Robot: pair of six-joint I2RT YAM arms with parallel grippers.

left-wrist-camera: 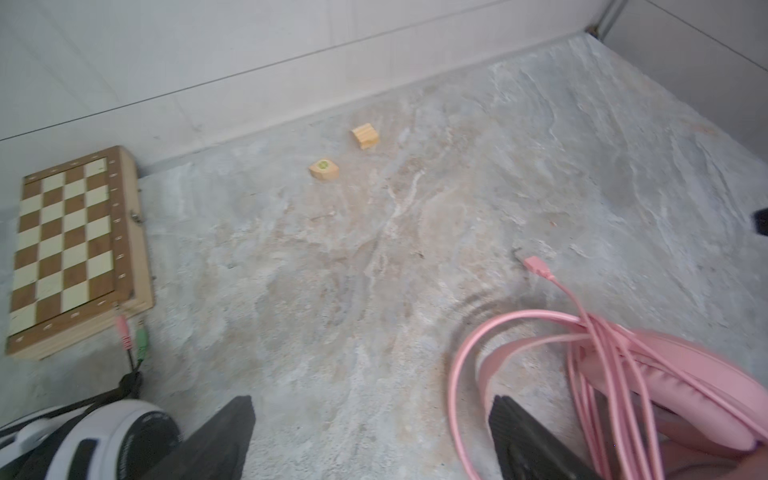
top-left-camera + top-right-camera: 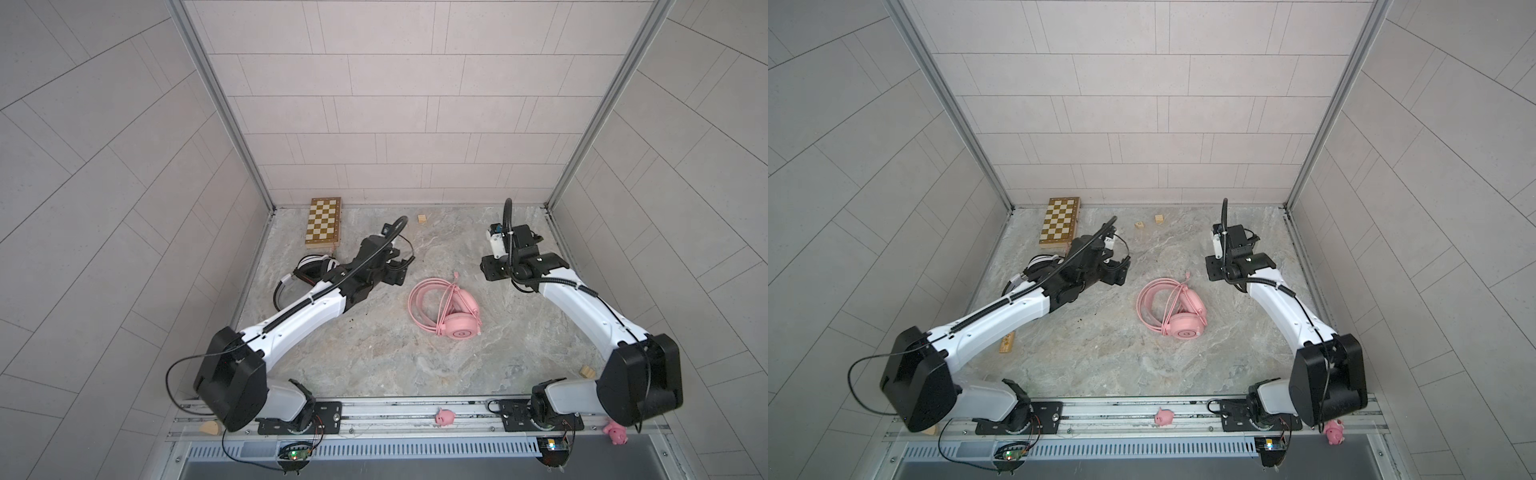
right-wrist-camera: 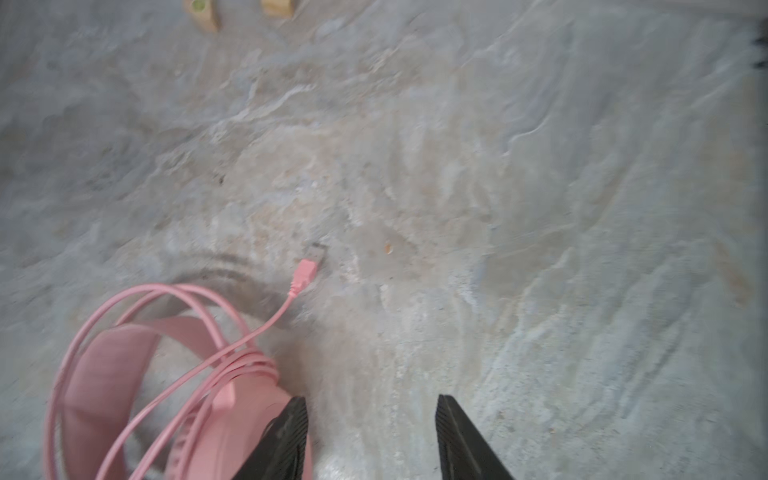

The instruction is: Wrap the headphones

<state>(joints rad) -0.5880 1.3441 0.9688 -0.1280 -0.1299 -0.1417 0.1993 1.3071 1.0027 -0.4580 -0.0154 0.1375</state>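
Observation:
The pink headphones lie mid-table with the pink cord looped in coils over the headband. Their USB plug rests free on the table. The white headphones with black stripes lie at the back left, partly under my left arm, and their pink and green jacks touch the chessboard's edge. My left gripper hovers between the two headsets, open wide and empty. My right gripper is open over bare table, just right of the pink headset.
A folded chessboard lies at the back left. Two small wooden blocks sit near the back wall. Another block is at the front right, and a wooden strip lies under the left arm. Pink pig toys sit on the front rail.

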